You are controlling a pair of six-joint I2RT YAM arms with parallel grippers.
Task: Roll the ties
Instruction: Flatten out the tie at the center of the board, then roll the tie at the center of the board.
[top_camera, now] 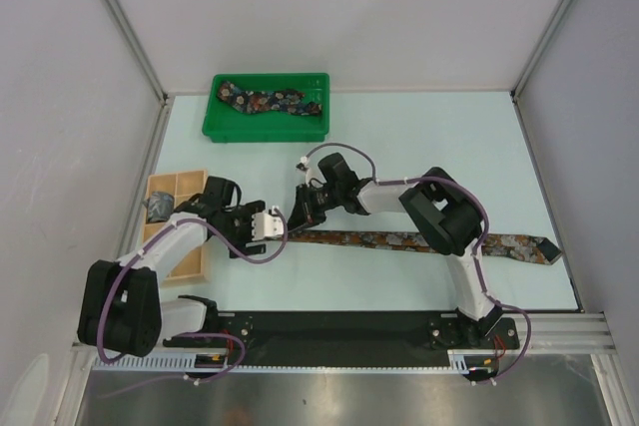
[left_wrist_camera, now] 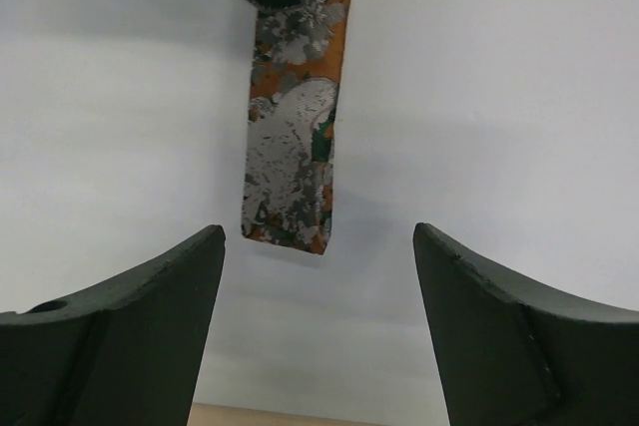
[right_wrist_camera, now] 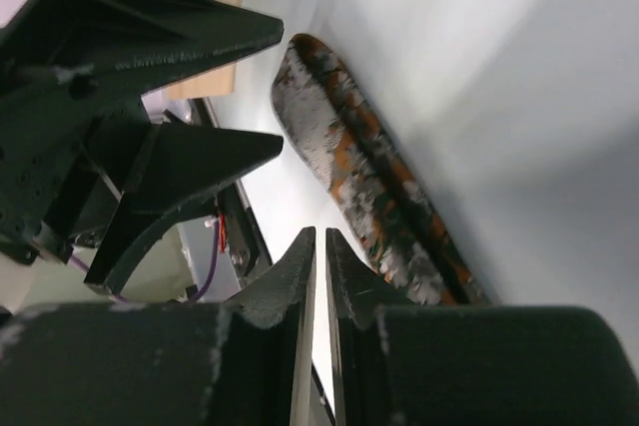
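Note:
A rust-brown tie (top_camera: 419, 240) lies flat across the table, its wide pointed end at the right. Its narrow end (left_wrist_camera: 290, 177) lies just ahead of my left gripper (left_wrist_camera: 318, 232), which is open and empty, with the fingers either side of that end and short of it. My right gripper (right_wrist_camera: 319, 234) is shut with nothing between the jaws, and hovers just beside the tie (right_wrist_camera: 359, 167) near the same end. In the top view the left gripper (top_camera: 274, 229) and right gripper (top_camera: 303, 211) face each other closely. A dark navy floral tie (top_camera: 275, 102) lies in the tray. A grey-blue tie (top_camera: 160, 209) sits rolled in the box.
The green plastic tray (top_camera: 265, 133) stands at the back of the table. The tan wooden compartment box (top_camera: 190, 183) lies at the left edge, beside my left arm. Grey walls close in the table at the left, back and right.

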